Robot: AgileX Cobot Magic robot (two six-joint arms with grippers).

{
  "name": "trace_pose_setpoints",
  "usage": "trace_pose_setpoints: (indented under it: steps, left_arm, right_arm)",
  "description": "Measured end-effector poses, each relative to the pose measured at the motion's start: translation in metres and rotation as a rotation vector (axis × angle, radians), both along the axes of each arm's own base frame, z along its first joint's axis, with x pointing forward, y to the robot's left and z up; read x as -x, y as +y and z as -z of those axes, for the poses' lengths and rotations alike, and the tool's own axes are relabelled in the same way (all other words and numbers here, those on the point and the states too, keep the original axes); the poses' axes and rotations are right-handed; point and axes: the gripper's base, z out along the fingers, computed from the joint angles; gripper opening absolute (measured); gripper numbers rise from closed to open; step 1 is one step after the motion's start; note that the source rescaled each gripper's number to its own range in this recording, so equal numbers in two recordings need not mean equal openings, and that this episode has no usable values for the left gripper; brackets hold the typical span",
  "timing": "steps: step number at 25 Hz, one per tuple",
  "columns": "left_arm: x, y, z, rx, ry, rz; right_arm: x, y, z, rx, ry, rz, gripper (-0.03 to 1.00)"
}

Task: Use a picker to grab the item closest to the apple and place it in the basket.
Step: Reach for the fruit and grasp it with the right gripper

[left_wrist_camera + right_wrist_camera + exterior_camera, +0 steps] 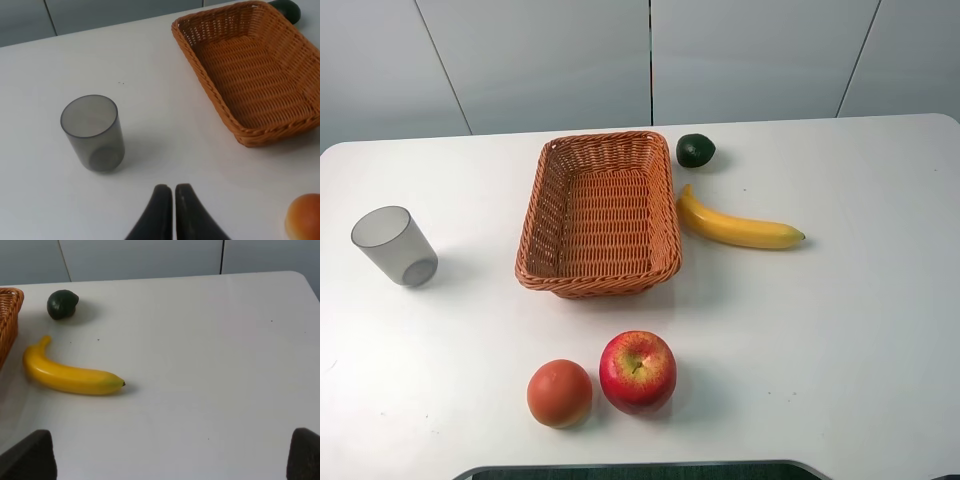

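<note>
A dull orange fruit (560, 393) lies on the white table near the front edge, just left of the shiny red apple (638, 371); the two almost touch. The orange fruit (303, 217) also shows at the edge of the left wrist view. The wicker basket (538, 214) stands behind them, with nothing in it. My left gripper (174, 192) is shut, its black fingers pressed together with nothing between them, above bare table between the cup and the orange fruit. My right gripper (172, 452) is open, its fingertips (30, 455) far apart over bare table. Neither gripper appears in the exterior high view.
A grey translucent cup (394, 246) stands at the left. A yellow banana (735, 226) lies right of the basket, and a small dark green fruit (696, 150) sits behind it. The table's front edge (640, 466) is close to the apple.
</note>
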Motion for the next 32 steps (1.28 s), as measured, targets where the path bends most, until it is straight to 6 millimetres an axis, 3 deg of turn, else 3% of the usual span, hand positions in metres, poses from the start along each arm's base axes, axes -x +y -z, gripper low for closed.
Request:
trace_pose_setpoints:
  steps: [18,28,32]
  left_arm:
    - [0.0,0.0,0.0,0.0,0.0,0.0]
    - [0.0,0.0,0.0,0.0,0.0,0.0]
    - [0.0,0.0,0.0,0.0,0.0,0.0]
  right_arm:
    - [0.001,0.001,0.0,0.053,0.013,-0.042,1.0]
    - [-0.028,0.005,-0.051,0.091,0.175,-0.154,1.0]
    - [-0.043,0.006,-0.061,0.095,0.224,-0.171,1.0]
